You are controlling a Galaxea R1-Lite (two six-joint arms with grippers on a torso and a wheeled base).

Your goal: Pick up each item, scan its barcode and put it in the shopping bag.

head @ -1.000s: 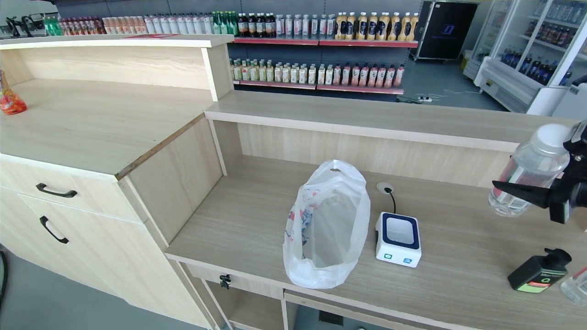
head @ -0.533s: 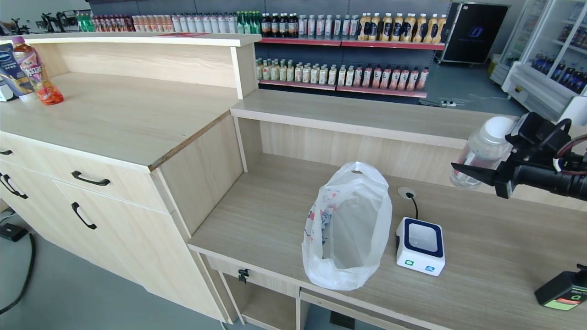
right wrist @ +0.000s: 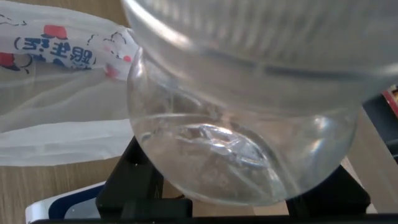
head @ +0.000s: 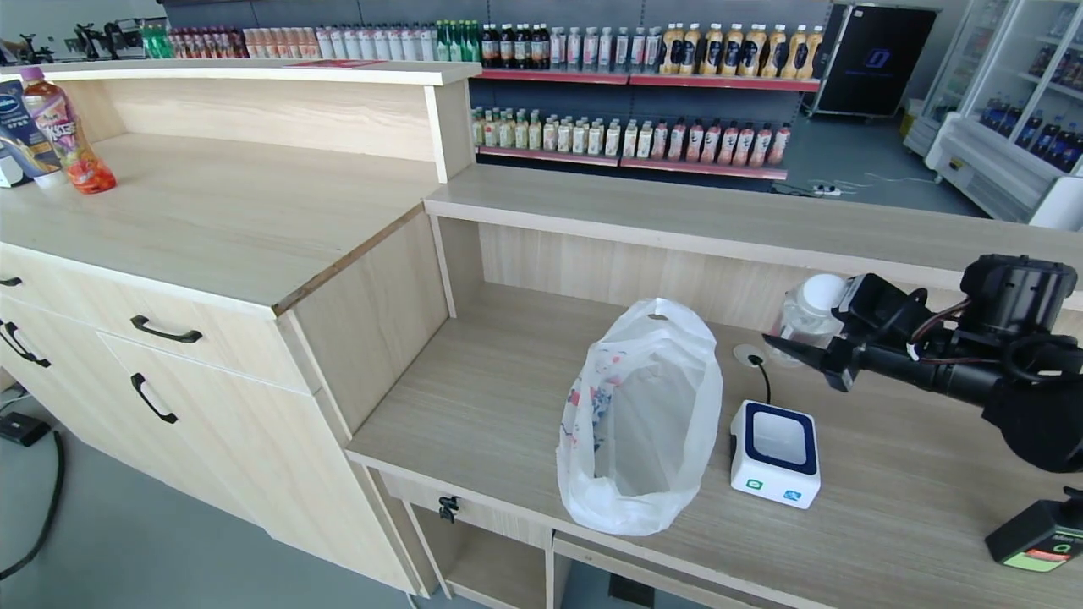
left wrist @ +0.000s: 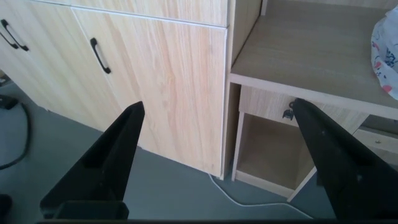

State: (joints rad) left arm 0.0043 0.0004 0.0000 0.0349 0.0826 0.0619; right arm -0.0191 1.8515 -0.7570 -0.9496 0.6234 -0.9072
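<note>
Rt hand grasps clear bottle held up near scanner, prob. to present barcode, w/ shopping bag open alongside for drop-in; lt hand released.

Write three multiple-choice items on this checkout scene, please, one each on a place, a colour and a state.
1. Where does the scanner stand?
A. Inside the shopping bag
B. On the counter, beside the bag on the robot's right
C. On the upper ledge

2. What colour is the cap of the water bottle in the right gripper?
A. Red
B. Green
C. White

3. How is the left gripper?
A. Open and empty
B. Shut on a bottle
C. Shut on the bag

Answers:
1 B: the scanner sits on the lower counter right next to the bag.
2 C: the head view shows a white cap on the clear bottle.
3 A: its jaws stand wide apart with nothing between them.
</note>
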